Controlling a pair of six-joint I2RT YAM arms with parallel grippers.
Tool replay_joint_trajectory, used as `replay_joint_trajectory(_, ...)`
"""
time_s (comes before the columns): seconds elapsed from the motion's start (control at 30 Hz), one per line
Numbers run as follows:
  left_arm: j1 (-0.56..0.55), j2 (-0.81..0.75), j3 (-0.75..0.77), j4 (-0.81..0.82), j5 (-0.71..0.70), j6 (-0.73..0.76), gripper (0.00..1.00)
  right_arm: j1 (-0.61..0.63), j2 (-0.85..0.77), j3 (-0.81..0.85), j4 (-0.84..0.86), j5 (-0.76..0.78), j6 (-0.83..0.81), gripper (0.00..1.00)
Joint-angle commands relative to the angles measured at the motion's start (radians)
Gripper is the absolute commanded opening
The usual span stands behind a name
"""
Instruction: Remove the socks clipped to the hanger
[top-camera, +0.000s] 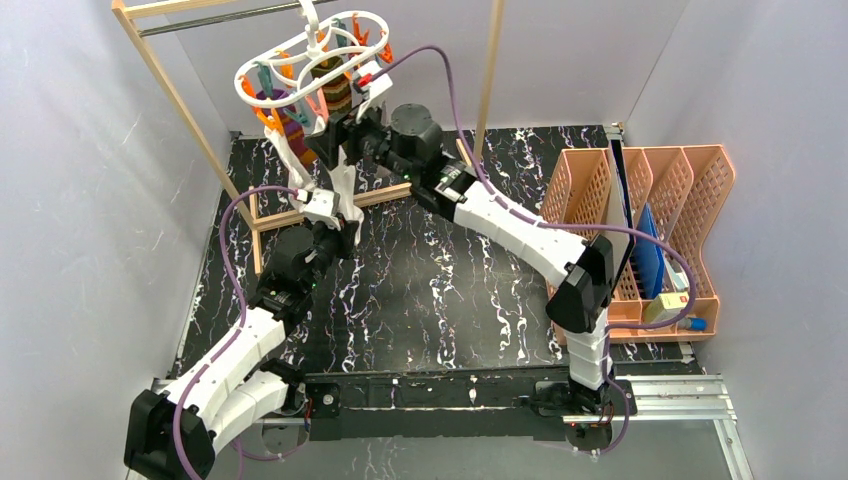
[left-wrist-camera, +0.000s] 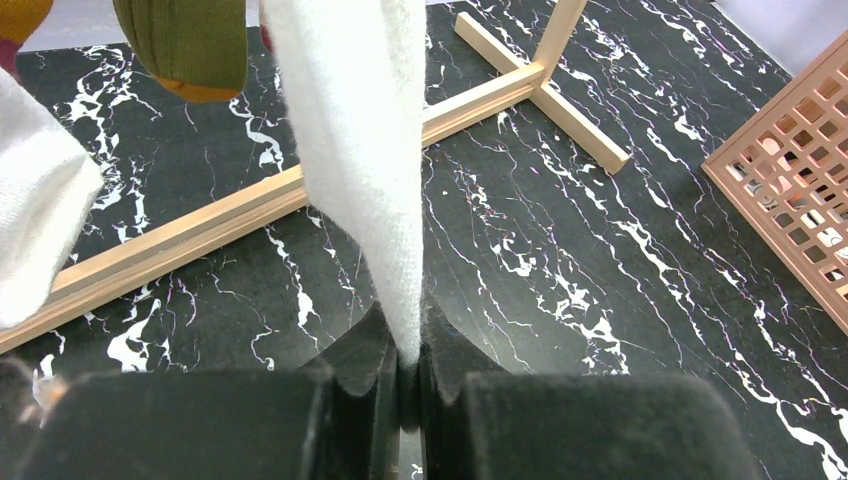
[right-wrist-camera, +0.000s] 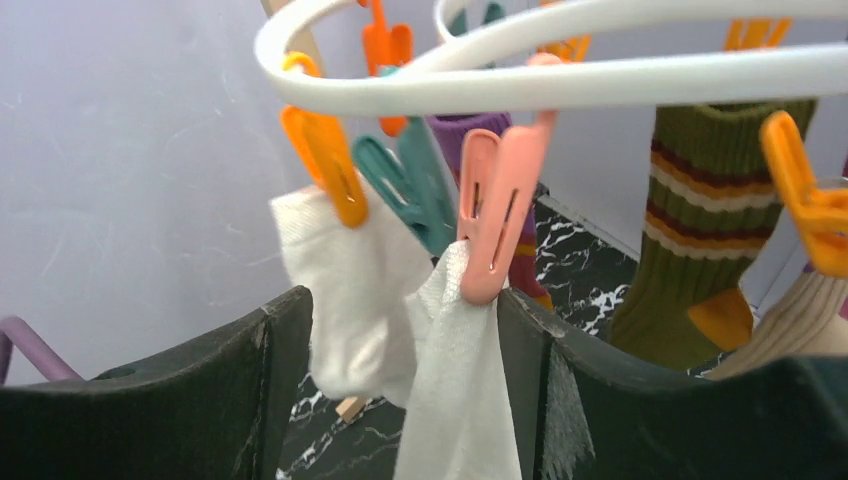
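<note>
As my left gripper (left-wrist-camera: 408, 375) pinches the white sock (left-wrist-camera: 360, 150) taut, my spread right gripper (right-wrist-camera: 405, 325) flanks its mid-frame pink peg (right-wrist-camera: 497, 215) for unclipping.

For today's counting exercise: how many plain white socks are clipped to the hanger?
2. One white sock hangs on an orange peg; the second white sock hangs on a pink peg, its end pinched in the left gripper. More may be hidden.

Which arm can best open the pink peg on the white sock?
Probably right: the right gripper, open, flanks the pink peg. The left gripper is clamped low on the white sock.
</note>
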Motion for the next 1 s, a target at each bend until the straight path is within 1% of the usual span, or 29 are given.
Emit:
replay_joint_trajectory(0.0, -0.011, 0.000, 0.010, -0.058, -0.004, 0.010, 0.00, 0.068, 0.015, 0.109, 0.013, 0.219, -0.109, 0.75)
replay_joint_trajectory(0.1, -0.012, -0.003, 0.010, -0.058, -0.004, 0.010, 0.00, 0.095, 0.016, 0.107, 0.034, 0.328, -0.159, 0.75)
replay_joint_trajectory(0.5, -0.018, -0.012, 0.010, -0.059, -0.006, 0.010, 0.00, 0.148, 0.023, 0.106, 0.119, 0.604, -0.304, 0.75)
replay_joint_trajectory(0.7, -0.023, -0.013, 0.011, -0.065, -0.008, 0.010, 0.00, 0.158, 0.064, 0.153, 0.139, 0.647, -0.329, 0.75)
replay_joint_trajectory(0.97, -0.030, -0.009, 0.011, -0.066, -0.011, 0.013, 0.00, 0.167, 0.123, 0.230, 0.157, 0.669, -0.375, 0.73)
